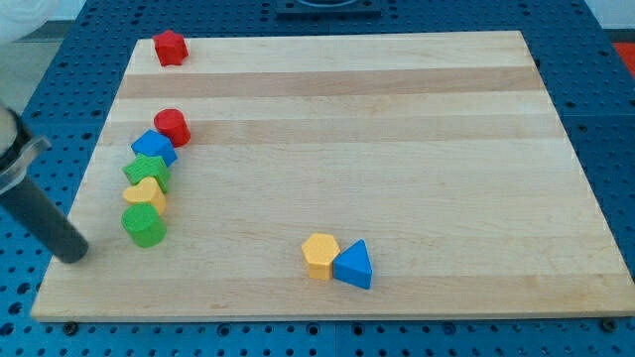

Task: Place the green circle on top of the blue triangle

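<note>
No pincer, so no open/shut state: our tip (pixel 75 256) sits left of the green circle (pixel 145 226). Approach step; next, push it toward the blue triangle (pixel 354 266).

A pale wooden table (pixel 397 129) carries a red star block (pixel 170 48) at its top-left corner. Down its left side run a red cylinder (pixel 173 126), blue block (pixel 153 147), green block (pixel 147 170), yellow heart (pixel 145 194) and green circle (pixel 144 226). Near the bottom edge a yellow hexagon (pixel 319 255) touches a blue triangle (pixel 354 265).

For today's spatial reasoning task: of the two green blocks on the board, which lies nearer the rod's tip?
The green circle at the bottom of the left column, just right of my tip; the other green block sits higher up.
</note>
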Controlling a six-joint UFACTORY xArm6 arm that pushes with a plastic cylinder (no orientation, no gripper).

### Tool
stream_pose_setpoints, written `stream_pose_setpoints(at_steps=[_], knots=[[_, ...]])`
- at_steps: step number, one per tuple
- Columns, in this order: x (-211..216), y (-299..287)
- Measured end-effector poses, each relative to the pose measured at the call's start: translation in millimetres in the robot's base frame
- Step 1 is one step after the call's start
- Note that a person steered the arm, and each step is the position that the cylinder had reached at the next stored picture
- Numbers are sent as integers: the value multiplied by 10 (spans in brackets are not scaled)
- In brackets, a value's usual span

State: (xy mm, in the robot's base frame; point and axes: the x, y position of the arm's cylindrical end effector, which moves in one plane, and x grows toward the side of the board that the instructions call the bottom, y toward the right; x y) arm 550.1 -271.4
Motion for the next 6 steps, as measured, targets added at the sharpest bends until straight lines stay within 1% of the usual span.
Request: stream_pose_setpoints(at_steps=[1,3,4,6], knots=[[-153,192],[-219,562],[-308,799],[-328,1373]])
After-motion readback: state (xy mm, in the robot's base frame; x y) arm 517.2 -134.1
